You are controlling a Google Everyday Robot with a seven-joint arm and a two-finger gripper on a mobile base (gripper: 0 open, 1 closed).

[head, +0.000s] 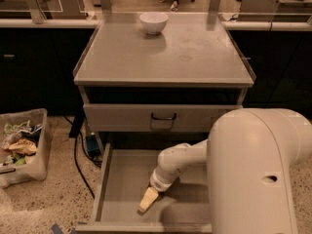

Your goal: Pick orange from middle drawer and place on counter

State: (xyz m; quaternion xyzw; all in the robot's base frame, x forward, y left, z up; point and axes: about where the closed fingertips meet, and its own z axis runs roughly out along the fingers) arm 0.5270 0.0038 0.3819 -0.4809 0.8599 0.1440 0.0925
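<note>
The middle drawer (122,179) stands pulled open at the bottom of the cabinet, showing a plain grey floor and low side walls. My gripper (147,199) reaches down into it, its tan tip close to the floor near the drawer's front middle. The orange does not show in this view; it may be hidden by the gripper or arm. The counter (195,57) is the flat grey top of the cabinet, above and behind the gripper.
A white bowl (153,22) sits at the back of the counter. A closed drawer face with a black loop handle (163,117) is just above the open drawer. My pale arm housing (253,174) fills the lower right. A bin of clutter (22,145) stands on the floor at left.
</note>
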